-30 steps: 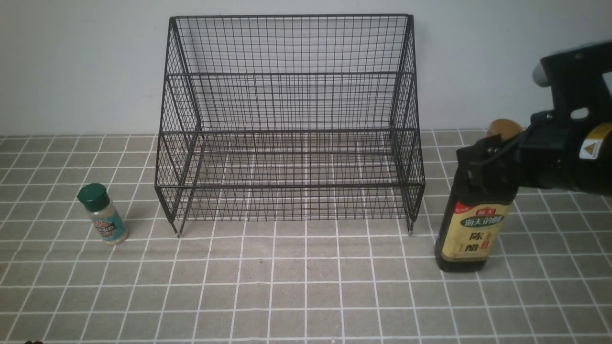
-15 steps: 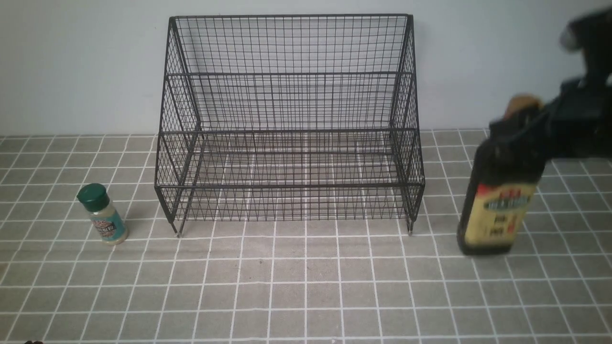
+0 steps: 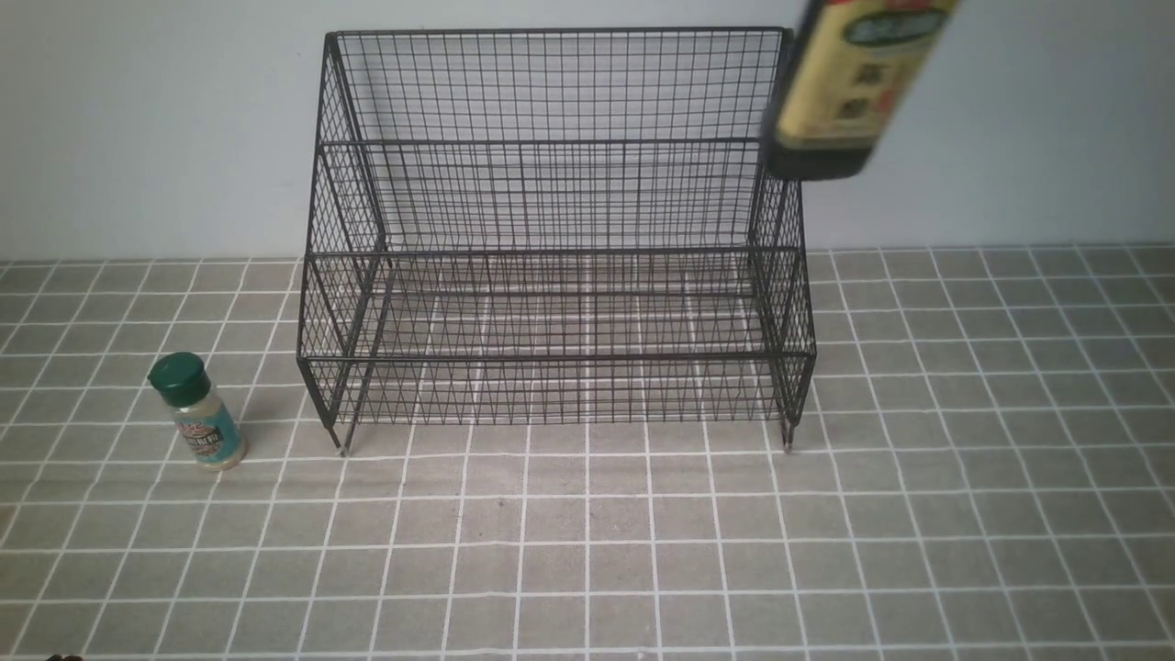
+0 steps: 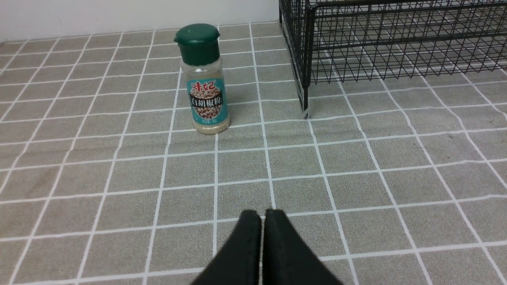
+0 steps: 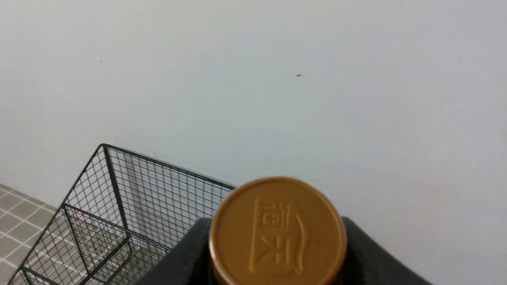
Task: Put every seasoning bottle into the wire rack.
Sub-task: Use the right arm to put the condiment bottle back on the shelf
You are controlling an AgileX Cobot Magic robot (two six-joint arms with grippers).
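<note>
Left gripper (image 4: pixel 262 215): clenched, tips together, poised above the tabletop (image 3: pixel 587 551) with a stretch of surface between it and the shaker (image 3: pixel 197 413). Right gripper (image 5: pixel 277 245): closed about the vinegar bottle (image 3: pixel 840 101), a finger on either side below the cap (image 5: pixel 277 233). Bottle raised off the tabletop; in the front view its base overlaps the upper right corner of the wire rack (image 3: pixel 551 251), and the depth between them cannot be told. Shaker stands upright on the tabletop, to the left of the rack and apart from it, with a gap all around.

Vinegar bottle: dark, yellow label with a green oval and dark characters; held aslant, base toward the left; upper part cut off by the front view's edge. Cap orange-brown and round, with a raised mark on top. Shaker: clear, green cap, teal label, pale contents.

Wire rack: black mesh, two stepped tiers, tall back, short legs, standing on the tabletop. Tabletop: grey-brown, ruled in white squares, running forward to the wall (image 3: pixel 138 119). Wall: plain, pale, with a few small dark specks.
</note>
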